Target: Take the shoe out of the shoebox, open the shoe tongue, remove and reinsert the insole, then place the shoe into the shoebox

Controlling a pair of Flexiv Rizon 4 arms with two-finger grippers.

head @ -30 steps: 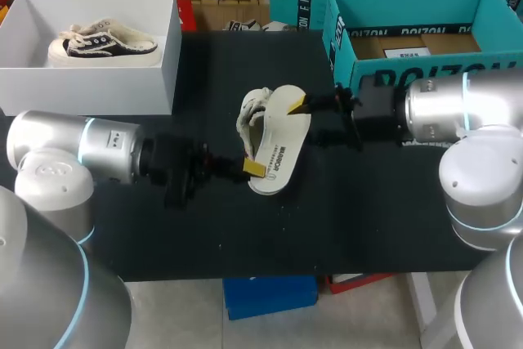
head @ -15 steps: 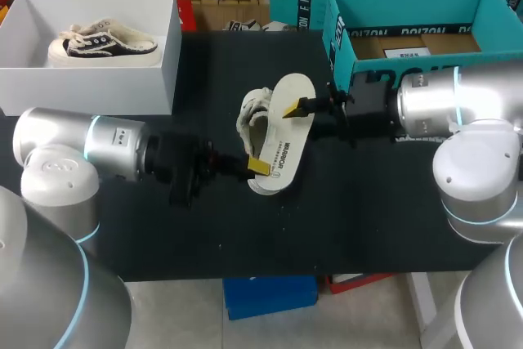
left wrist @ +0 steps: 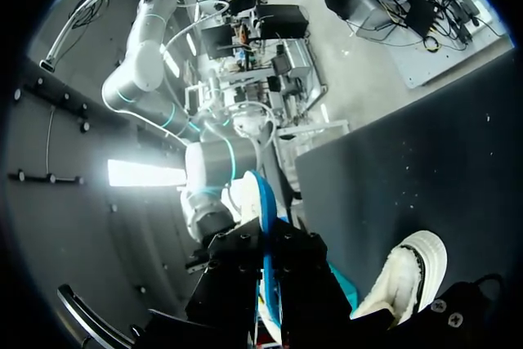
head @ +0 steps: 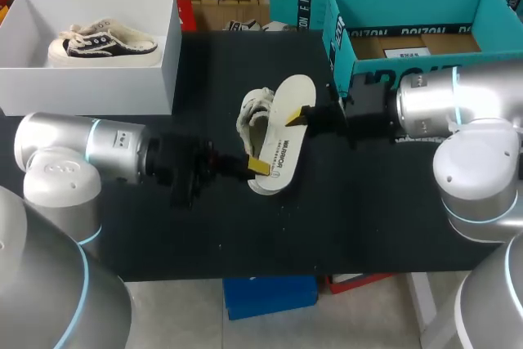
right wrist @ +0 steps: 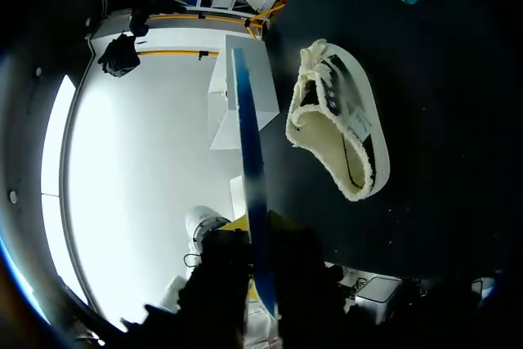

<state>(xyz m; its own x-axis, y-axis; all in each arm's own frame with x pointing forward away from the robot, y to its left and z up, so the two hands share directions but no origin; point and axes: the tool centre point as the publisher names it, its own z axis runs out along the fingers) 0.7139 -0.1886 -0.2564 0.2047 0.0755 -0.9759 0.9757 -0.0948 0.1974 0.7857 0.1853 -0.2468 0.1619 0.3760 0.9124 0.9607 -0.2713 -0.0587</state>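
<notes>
A white insole (head: pixel 286 132) with a blue underside is held off the black table between both arms. My left gripper (head: pixel 255 167) is shut on its near end. From the right, my right gripper (head: pixel 298 114) is shut on its far half. The cream fuzzy-lined shoe (head: pixel 255 114) stands upright on the table just left of the insole. In the left wrist view the insole (left wrist: pixel 265 226) runs edge-on out from between the fingers, with the shoe (left wrist: pixel 404 279) beside it. The right wrist view also shows the insole (right wrist: pixel 249 161) edge-on and the shoe (right wrist: pixel 339 128) beside it.
A white shoebox (head: pixel 90 87) stands at the back left with a black-and-white shoe (head: pixel 102 45) inside. A teal box (head: pixel 425 67) stands at the back right, just behind my right arm. Bare black tabletop lies in front of the insole.
My right gripper has closed on the insole's far half, where it stood open a second ago. The insole's far end has shifted slightly away. The left gripper has kept its hold.
</notes>
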